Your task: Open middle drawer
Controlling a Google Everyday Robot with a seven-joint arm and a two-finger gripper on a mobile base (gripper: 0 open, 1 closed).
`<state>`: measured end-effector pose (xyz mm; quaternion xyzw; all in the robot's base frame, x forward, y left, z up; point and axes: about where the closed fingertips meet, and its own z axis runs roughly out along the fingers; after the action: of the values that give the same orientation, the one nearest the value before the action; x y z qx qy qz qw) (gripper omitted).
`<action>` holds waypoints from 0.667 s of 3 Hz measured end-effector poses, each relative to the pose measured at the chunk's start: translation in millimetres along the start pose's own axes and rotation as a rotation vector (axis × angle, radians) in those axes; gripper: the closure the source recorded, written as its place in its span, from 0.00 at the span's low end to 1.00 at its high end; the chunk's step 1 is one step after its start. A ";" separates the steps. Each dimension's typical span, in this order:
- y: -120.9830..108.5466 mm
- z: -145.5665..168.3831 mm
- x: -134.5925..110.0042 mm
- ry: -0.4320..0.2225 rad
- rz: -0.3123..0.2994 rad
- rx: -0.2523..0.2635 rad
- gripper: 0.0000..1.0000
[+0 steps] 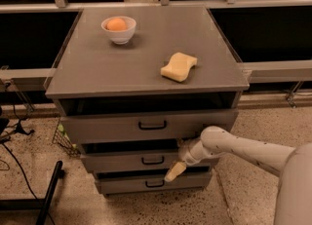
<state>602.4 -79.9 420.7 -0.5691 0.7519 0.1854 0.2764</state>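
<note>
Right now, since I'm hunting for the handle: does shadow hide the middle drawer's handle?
Camera view: no; the middle drawer front is dim but evenly lit, and its black handle stands out; deep shadow fills only the gaps above each front; the gripper sits pale at that drawer's lower right.

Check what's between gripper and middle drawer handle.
Only bare front of the middle drawer, camera view; gripper sits just right of and below the handle.
</note>
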 end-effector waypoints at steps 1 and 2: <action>3.1 -1.0 -0.1 0.014 0.016 -0.022 0.00; 5.1 -1.9 -1.3 0.022 0.032 -0.039 0.00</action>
<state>597.4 -78.7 422.8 -0.5642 0.7603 0.1979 0.2538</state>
